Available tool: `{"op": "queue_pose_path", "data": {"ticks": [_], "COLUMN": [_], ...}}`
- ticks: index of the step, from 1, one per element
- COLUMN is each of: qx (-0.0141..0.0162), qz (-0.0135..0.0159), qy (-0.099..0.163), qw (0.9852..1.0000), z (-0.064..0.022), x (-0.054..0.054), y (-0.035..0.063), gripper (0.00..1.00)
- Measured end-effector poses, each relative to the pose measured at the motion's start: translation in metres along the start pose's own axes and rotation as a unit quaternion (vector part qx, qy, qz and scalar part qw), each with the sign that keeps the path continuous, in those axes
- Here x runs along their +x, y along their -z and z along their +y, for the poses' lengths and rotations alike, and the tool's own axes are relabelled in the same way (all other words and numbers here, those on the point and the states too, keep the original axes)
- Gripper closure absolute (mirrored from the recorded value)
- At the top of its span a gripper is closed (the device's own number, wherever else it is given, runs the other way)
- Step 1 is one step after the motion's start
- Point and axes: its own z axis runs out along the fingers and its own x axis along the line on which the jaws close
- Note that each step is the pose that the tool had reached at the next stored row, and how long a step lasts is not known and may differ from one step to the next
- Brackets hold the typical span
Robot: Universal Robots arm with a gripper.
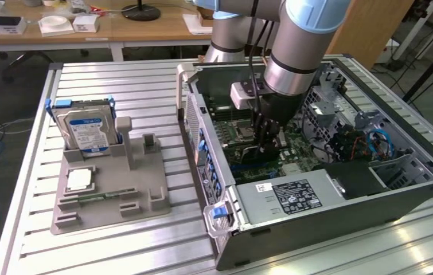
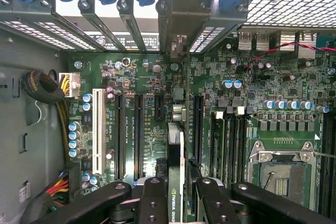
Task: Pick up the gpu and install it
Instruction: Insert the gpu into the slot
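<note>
My gripper (image 1: 266, 149) reaches straight down into the open computer case (image 1: 400, 197), low over the green motherboard (image 1: 296, 157). In the wrist view the gpu (image 2: 176, 150) stands edge-on between the black fingers (image 2: 153, 203), a thin dark card with a label on its top edge. My gripper (image 2: 178, 184) is shut on it. The card lies along a slot between the long black expansion slots (image 2: 139, 135). Its silvery metal bracket (image 2: 178, 22) sits at the case's rear slot openings, among the blue latches. Whether the card is fully seated in the slot cannot be told.
Outside the case, a grey fixture (image 1: 151, 200) holds a silver hard drive (image 1: 86, 130) upright, a square processor chip (image 1: 80, 179) and a memory stick (image 1: 101, 196). Inside are a power supply (image 1: 296, 195), cable bundles (image 2: 44, 90) and an open processor socket (image 2: 281, 174).
</note>
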Motion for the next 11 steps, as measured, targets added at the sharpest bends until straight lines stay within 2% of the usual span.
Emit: {"op": "queue_pose_path", "data": {"ticks": [11], "qx": [0.0001], "qz": [0.0], "qy": [0.0], "qw": [1.0], "z": [-0.0001], "x": [0.0001], "y": [-0.0047], "gripper": [0.74]}}
